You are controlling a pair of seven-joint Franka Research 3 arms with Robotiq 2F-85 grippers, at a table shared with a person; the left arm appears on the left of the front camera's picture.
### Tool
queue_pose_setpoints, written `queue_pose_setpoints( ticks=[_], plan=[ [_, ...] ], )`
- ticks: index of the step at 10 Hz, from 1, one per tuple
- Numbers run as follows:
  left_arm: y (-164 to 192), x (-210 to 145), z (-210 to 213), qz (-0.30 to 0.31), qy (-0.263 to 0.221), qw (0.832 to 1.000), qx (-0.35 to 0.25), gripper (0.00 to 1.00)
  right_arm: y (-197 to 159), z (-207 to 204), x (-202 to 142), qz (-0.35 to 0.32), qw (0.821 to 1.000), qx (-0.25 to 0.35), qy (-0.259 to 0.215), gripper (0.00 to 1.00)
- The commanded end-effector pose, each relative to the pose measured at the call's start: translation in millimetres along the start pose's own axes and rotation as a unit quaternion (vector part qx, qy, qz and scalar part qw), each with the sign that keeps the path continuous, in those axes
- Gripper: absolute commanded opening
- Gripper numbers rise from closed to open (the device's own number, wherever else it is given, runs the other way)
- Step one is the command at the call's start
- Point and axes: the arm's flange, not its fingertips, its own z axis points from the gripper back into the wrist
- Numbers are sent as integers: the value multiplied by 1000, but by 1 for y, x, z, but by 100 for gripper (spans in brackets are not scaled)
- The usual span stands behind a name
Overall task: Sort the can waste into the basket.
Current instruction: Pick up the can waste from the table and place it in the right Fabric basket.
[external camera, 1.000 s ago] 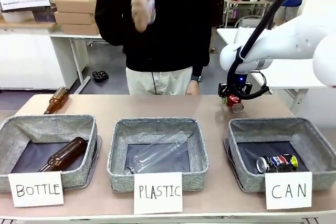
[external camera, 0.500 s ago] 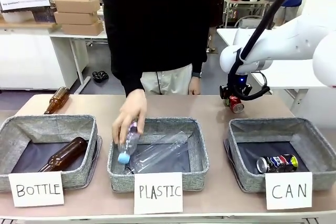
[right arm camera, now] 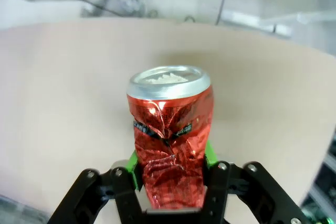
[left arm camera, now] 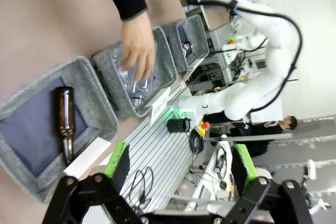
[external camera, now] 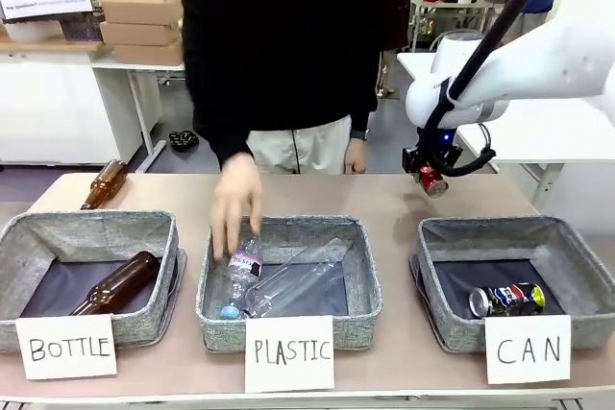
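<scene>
Right gripper [external camera: 430, 178]: we see it clamped on the red can [external camera: 431, 181], lifted above the table [external camera: 384, 201], behind the far rim of the CAN basket [external camera: 577, 247]. The wrist view shows the green pads [right arm camera: 135, 171] pressed against both sides of the can's dented body [right arm camera: 170, 140], its silver lid end pointing away from the camera.

Left gripper [left arm camera: 181, 163]: jaws wide apart with nothing between them; we see it raised well off the table, looking down along the row of baskets from the BOTTLE end.

Black printed can [external camera: 506, 299]: lies on its side on the dark floor of the CAN basket, toward the front wall.

CAN sign [external camera: 527, 349]: white paper, propped at the front of that basket.

Middle basket [external camera: 288, 333]: signed PLASTIC; we note one clear bottle [external camera: 298, 280] lying across it and a second small bottle with a blue cap [external camera: 238, 280] under the person's hand [external camera: 235, 201], cap toward the front.

Person: stands at the far side in a dark top; the one hand reaches down into the middle basket, fingers on the small bottle.

BOTTLE basket [external camera: 58, 237]: holds one brown glass bottle [external camera: 117, 283] on its side.

Second brown bottle [external camera: 102, 183]: lies on the table behind the BOTTLE basket, apart from it.
</scene>
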Motion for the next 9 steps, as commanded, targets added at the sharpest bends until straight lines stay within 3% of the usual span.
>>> queue_pose_setpoints(
  ticks=[1,2,3,4,6,9],
  plan=[
    [-2,-4,2,-7,4,1000,-1,100,-11,105,-110,93,992,54,-64,0],
    [-2,-4,2,-7,4,1000,-1,100,-18,146,-163,162,979,89,-82,0],
    [-2,-4,2,-7,4,1000,-1,100,-32,171,-209,219,966,122,-59,0],
    [-2,-4,2,-7,4,1000,-1,100,-44,176,-236,260,954,147,-3,0],
    [-2,-4,2,-7,4,1000,-1,100,-50,158,-266,278,945,168,45,0],
    [-2,-4,2,-7,4,1000,-1,100,-61,136,-291,274,940,202,27,0]
  ],
)
